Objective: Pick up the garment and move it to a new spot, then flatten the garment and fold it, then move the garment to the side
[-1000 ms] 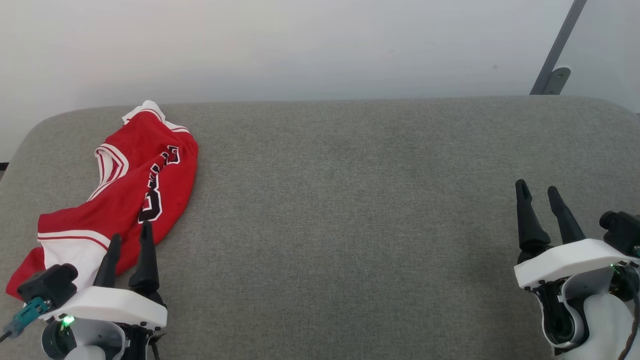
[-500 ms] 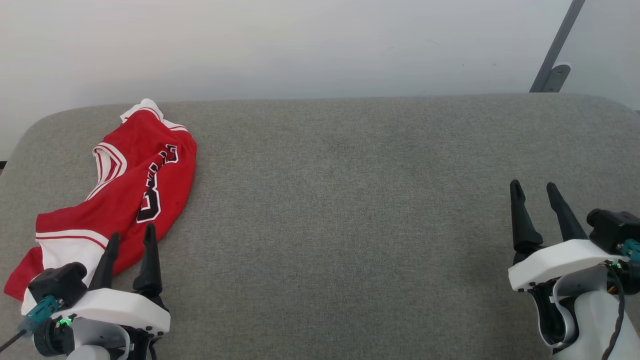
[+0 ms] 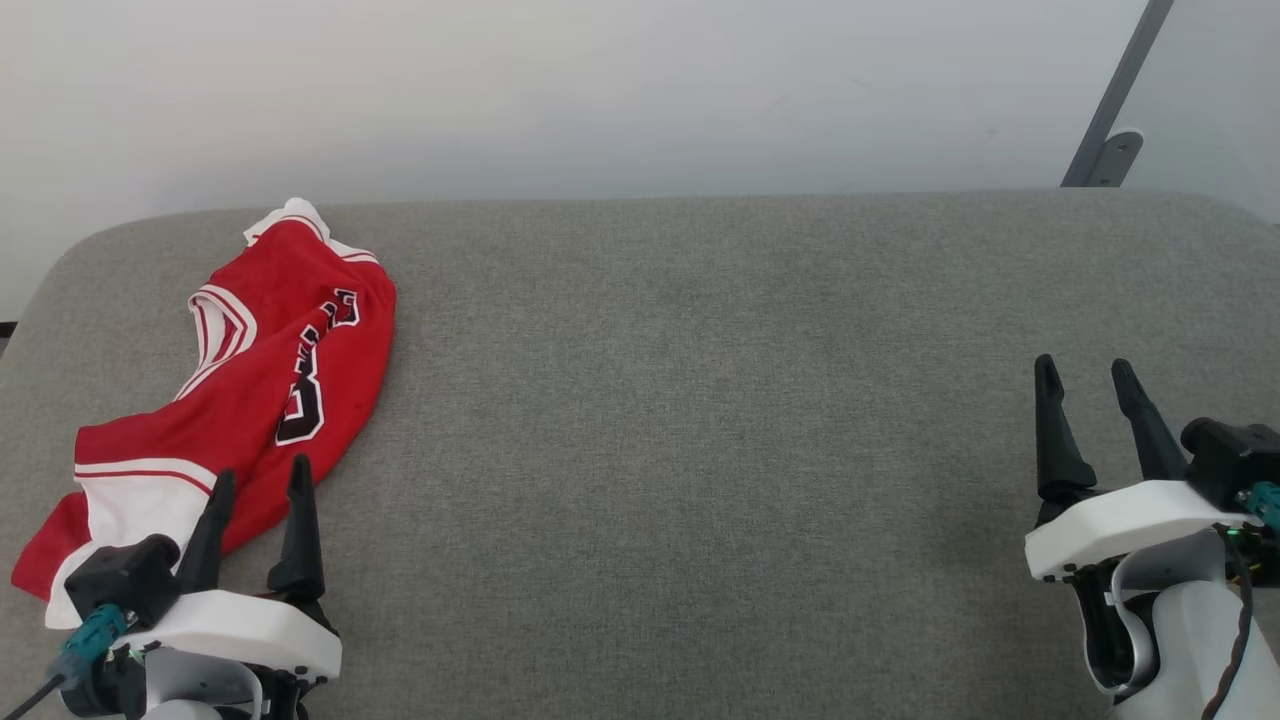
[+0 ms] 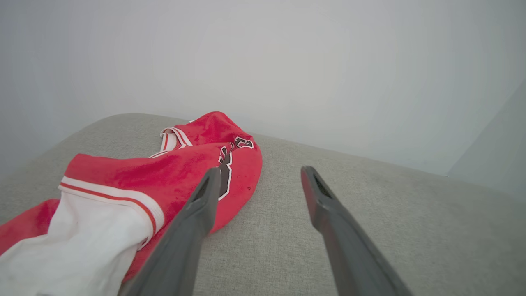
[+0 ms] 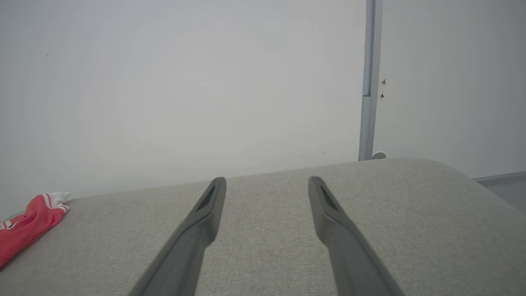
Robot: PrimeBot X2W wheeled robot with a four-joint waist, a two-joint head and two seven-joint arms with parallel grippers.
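The garment, a red jersey with white trim and black lettering, lies crumpled at the far left of the grey padded surface. My left gripper stands open at the lower left, its fingertips over the jersey's near edge, nothing between them. In the left wrist view the garment sits left of and behind my left gripper. My right gripper is open at the lower right over bare fabric. In the right wrist view my right gripper points across the surface, with the garment at the far left.
A pale wall runs behind the surface's rounded far edge. A grey metal post leans at the back right. The wide middle and right of the padded surface is bare.
My left gripper has drawn back slightly toward the bottom of the view. My right gripper has shifted a little and tilted. The garment has not moved.
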